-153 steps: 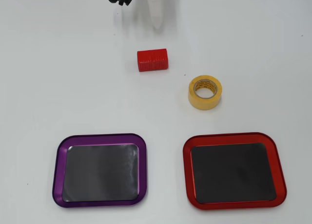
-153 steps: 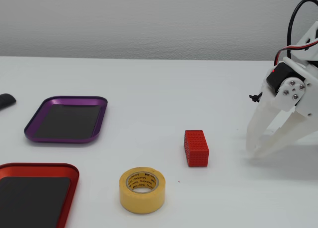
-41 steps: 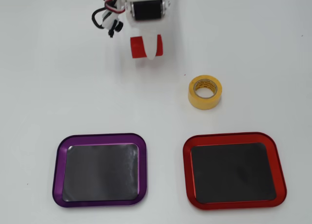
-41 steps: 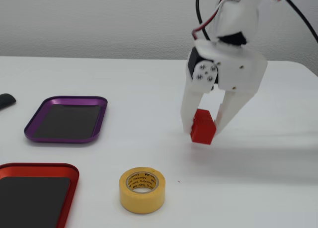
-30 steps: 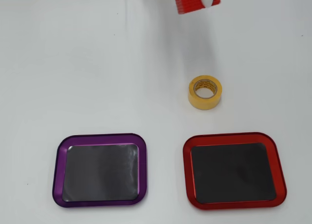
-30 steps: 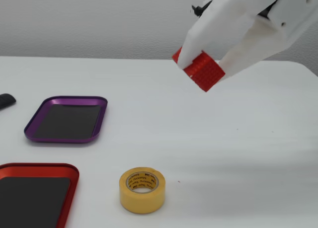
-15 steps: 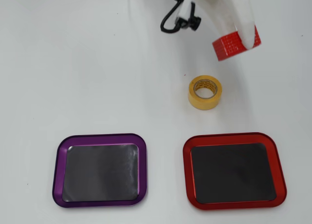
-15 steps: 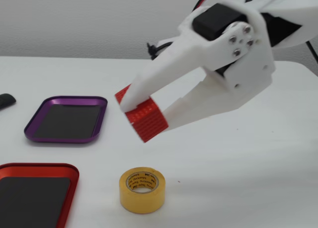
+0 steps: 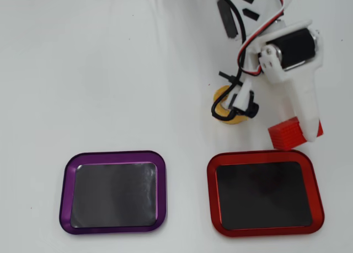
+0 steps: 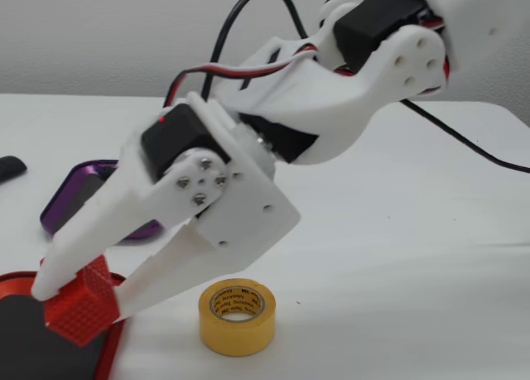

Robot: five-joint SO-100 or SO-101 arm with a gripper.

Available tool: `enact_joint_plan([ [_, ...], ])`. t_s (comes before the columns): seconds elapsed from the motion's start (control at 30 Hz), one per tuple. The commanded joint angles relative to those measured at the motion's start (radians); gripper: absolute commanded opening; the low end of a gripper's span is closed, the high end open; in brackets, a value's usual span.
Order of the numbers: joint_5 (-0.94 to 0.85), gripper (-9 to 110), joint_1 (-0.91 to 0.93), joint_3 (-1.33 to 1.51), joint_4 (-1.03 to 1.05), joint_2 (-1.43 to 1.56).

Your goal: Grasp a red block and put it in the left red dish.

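Note:
The red block (image 9: 285,134) is clamped between my gripper's (image 9: 299,133) two white fingers, at the upper right rim of the red dish (image 9: 265,155). In the fixed view the gripper (image 10: 83,294) holds the block (image 10: 79,312) tilted, just over the red dish's rim (image 10: 113,337); whether it touches the rim I cannot tell. The dish has a glossy red rim and a dark flat bottom with nothing in it.
A purple-rimmed dish (image 9: 113,154) of the same shape lies left of the red one in the overhead view, and behind the arm in the fixed view (image 10: 66,194). A yellow tape roll (image 9: 220,96) (image 10: 237,316) stands beside the gripper. Arm cables hang over it.

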Motion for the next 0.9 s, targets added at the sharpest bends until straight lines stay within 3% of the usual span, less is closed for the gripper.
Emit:
enact_joint_plan([
  [0.0,-0.005,0,0.003,-0.129,-0.015,-0.063],
  [0.27,-0.008,0,0.038,-0.245,-0.015,-0.230],
  [0.6,-0.005,1,0.035,-0.235,-0.014,-0.201],
  [0.87,0.002,15,0.038,-0.247,0.183,-0.173],
])
